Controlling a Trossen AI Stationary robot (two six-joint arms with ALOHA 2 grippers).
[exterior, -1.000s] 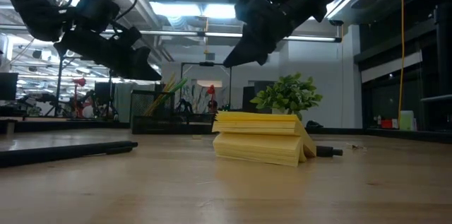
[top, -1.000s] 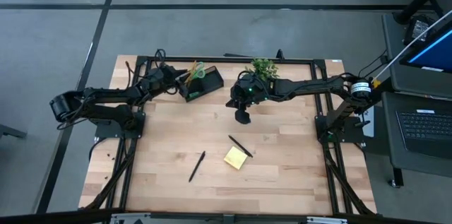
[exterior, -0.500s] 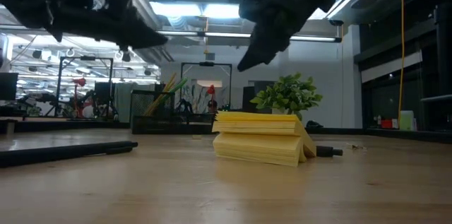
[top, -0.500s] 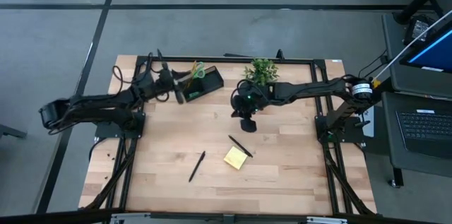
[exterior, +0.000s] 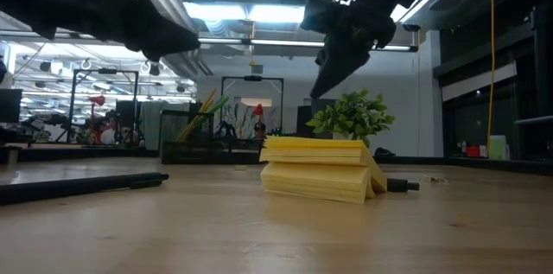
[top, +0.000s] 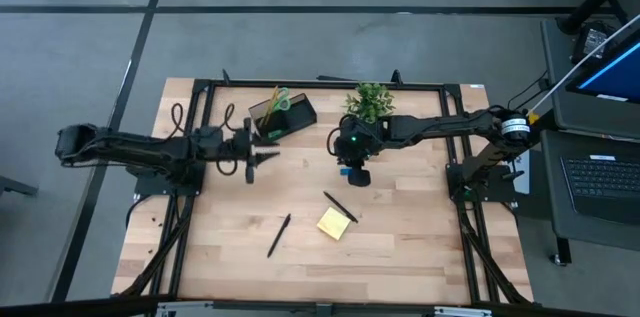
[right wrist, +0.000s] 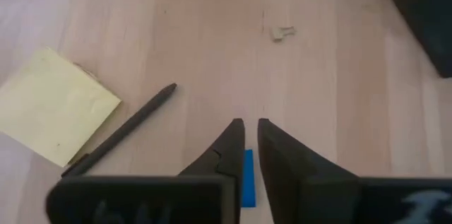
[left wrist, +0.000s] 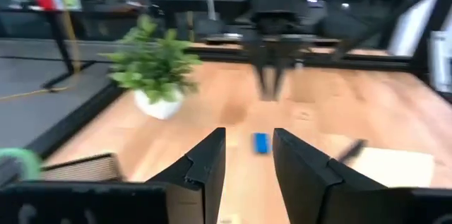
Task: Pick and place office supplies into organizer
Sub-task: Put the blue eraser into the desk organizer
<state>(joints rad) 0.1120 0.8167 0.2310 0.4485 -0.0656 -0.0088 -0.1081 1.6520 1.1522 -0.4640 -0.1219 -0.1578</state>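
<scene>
My right gripper [right wrist: 250, 124] hangs over the table's middle, pointing steeply down, its fingers a narrow gap apart. A small blue block [right wrist: 247, 168] lies flat on the wood right under it. My left gripper [left wrist: 248, 155] is open and holds nothing; it points level toward the blue block [left wrist: 260, 143] and the right gripper [left wrist: 272, 86]. The black organizer [top: 285, 117] stands at the far left with green-handled scissors [top: 283, 100] sticking up in it. A yellow sticky-note pad [top: 335, 222] and two black pens [top: 340, 206] [top: 278, 235] lie toward the near side.
A small potted plant [top: 370, 100] stands at the far edge, just behind the right arm. Black frame rails run along the table's far, left and right sides. In the low view the pad [exterior: 320, 170] sits in front, with a pen [exterior: 82, 183] to its left.
My left gripper has swung away from the organizer toward the table's middle and near side, turning until it points level at the right arm. My right gripper has tipped more steeply downward and shifted slightly toward the table's right and near side.
</scene>
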